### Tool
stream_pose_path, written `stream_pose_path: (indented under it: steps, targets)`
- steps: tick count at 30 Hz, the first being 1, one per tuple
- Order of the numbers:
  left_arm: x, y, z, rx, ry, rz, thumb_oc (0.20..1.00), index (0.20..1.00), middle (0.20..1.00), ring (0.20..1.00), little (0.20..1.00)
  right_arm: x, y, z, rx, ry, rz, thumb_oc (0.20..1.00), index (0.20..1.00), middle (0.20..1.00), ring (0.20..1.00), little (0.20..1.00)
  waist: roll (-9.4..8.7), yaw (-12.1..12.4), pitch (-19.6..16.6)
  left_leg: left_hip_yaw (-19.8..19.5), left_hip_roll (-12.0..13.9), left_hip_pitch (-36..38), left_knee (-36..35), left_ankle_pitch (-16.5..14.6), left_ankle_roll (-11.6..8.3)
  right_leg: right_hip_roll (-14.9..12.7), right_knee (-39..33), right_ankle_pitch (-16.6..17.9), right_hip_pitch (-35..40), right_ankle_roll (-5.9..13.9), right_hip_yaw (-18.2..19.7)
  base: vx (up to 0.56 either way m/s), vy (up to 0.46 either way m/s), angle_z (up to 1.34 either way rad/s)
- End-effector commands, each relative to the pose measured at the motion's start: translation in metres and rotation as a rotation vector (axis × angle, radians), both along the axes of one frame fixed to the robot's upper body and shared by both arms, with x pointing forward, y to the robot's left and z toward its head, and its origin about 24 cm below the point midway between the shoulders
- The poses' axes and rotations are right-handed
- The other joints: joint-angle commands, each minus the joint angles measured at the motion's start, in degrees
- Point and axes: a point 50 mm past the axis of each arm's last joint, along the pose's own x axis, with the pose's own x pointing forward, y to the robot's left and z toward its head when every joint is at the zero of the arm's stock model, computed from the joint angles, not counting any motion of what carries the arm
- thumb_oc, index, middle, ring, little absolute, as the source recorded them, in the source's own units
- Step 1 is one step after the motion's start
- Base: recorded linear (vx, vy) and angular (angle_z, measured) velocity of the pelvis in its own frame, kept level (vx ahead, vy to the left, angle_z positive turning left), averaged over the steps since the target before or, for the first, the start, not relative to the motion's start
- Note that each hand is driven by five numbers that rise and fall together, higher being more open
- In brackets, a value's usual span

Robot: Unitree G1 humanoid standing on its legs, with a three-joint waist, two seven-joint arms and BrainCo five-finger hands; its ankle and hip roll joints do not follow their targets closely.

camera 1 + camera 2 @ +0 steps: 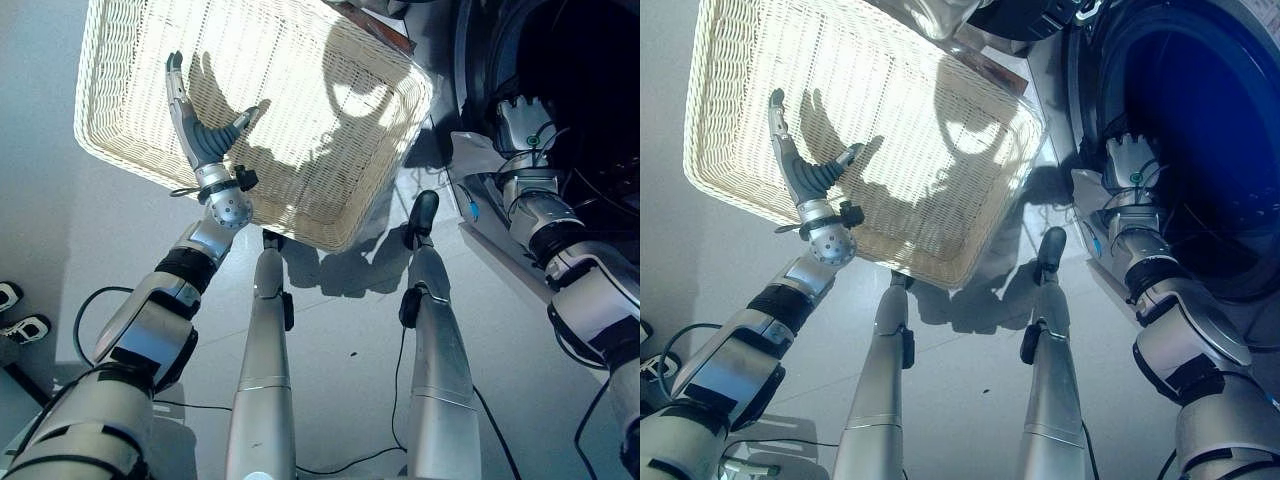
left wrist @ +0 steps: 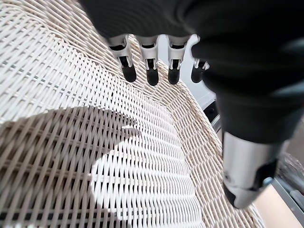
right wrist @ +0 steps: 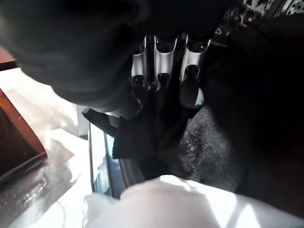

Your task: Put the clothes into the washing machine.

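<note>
A white wicker basket (image 1: pixel 100 150) lies on the floor ahead of me, with no clothes in it. My left hand (image 1: pixel 205 135) hovers over its bottom, fingers (image 2: pixel 152 71) straight and holding nothing. To the right is the washing machine's round dark opening (image 1: pixel 1200 100). My right hand (image 1: pixel 1130 160) reaches into its lower rim. In the right wrist view its fingers (image 3: pixel 159 61) are curled closed on a dark garment (image 3: pixel 209 142) lying inside the drum, with a fold over the rim. A pale cloth or sheet (image 3: pixel 166 199) lies at the mouth below the hand.
A brown board (image 1: pixel 375 25) stands behind the basket's far corner, next to the machine. A pair of shoes (image 1: pixel 20 310) sits at the left edge of the pale floor. Open floor lies between the basket and the machine.
</note>
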Motion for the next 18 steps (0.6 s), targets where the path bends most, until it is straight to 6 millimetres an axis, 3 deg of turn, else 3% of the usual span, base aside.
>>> stream_pose_path:
  steps: [1,4,5,6,7,8,15,17,18]
  targets:
    - [-0.004,-0.007,0.011,-0.040,-0.083,-0.046,1.000,1.000,1.000,1.000,1.000,-0.005,-0.016,-0.015,-0.067,0.080,-0.057,0.200,0.200,0.200,0.200,0.200,4.07,-1.6,-0.1,0.6,-2.7,-1.3,-0.5,0.1,4.96,1.9,1.2,-0.2,0.6,3.38,-3.1,0.00,0.000,0.00]
    - [-0.004,-0.007,0.010,-0.040,-0.080,-0.047,1.000,1.000,1.000,1.000,1.000,-0.003,-0.012,-0.022,-0.065,0.135,-0.029,0.200,0.200,0.200,0.200,0.200,3.98,-1.7,-0.1,0.6,-2.6,-1.5,-0.3,0.0,4.93,2.0,1.3,-0.2,0.3,3.28,-3.0,0.00,0.000,0.00]
    - [-0.004,-0.007,0.009,-0.040,-0.079,-0.047,1.000,1.000,1.000,1.000,1.000,-0.002,-0.010,-0.025,-0.064,0.153,-0.015,0.391,0.391,0.391,0.391,0.391,3.94,-1.7,-0.1,0.6,-2.6,-1.5,-0.3,0.1,4.93,2.1,1.4,-0.2,0.4,3.22,-3.0,0.00,0.000,0.00]
    - [-0.004,-0.007,0.009,-0.040,-0.078,-0.047,1.000,1.000,1.000,1.000,1.000,-0.002,-0.010,-0.026,-0.064,0.157,-0.012,0.464,0.464,0.464,0.464,0.464,3.93,-1.7,-0.1,0.7,-2.5,-1.4,-0.3,0.1,4.93,2.1,1.4,-0.2,0.4,3.21,-3.0,0.00,0.000,0.00]
    - [-0.005,-0.008,0.008,-0.041,-0.078,-0.047,1.000,1.000,1.000,1.000,1.000,-0.002,-0.008,-0.029,-0.067,0.170,0.004,0.649,0.649,0.649,0.649,0.649,3.87,-1.8,-0.1,0.7,-2.5,-1.5,-0.2,0.1,4.92,2.1,1.4,-0.2,0.3,3.16,-2.9,0.00,0.000,0.00]
    - [-0.005,-0.008,0.007,-0.041,-0.078,-0.046,1.000,1.000,1.000,1.000,1.000,-0.002,-0.006,-0.032,-0.071,0.179,0.014,1.000,1.000,1.000,1.000,1.000,3.83,-1.8,-0.1,0.7,-2.5,-1.5,-0.2,0.1,4.91,2.1,1.4,-0.2,0.3,3.16,-2.9,0.00,0.000,0.00]
    - [-0.005,-0.008,0.005,-0.044,-0.078,-0.043,1.000,1.000,1.000,1.000,1.000,-0.003,-0.002,-0.042,-0.069,0.204,0.043,1.000,1.000,1.000,1.000,1.000,3.63,-2.0,-0.1,0.9,-2.4,-1.4,-0.3,0.2,4.93,2.2,1.4,-0.2,0.3,3.11,-2.9,0.00,0.000,0.00]
    - [-0.006,-0.008,0.005,-0.043,-0.079,-0.041,1.000,1.000,1.000,1.000,1.000,-0.004,-0.002,-0.050,-0.068,0.228,0.048,1.000,1.000,1.000,1.000,1.000,3.45,-2.2,-0.1,1.0,-2.3,-1.4,-0.4,0.3,4.89,2.3,1.4,-0.2,0.3,3.14,-2.8,0.00,0.000,0.00]
    - [-0.007,-0.007,0.001,-0.043,-0.082,-0.033,1.000,1.000,1.000,1.000,1.000,-0.008,-0.006,-0.068,-0.066,0.274,0.030,1.000,1.000,1.000,1.000,1.000,3.26,-2.5,-0.1,1.4,-2.1,-1.2,-0.7,0.3,4.97,2.4,1.3,-0.1,0.4,3.15,-2.7,0.00,0.000,0.00]
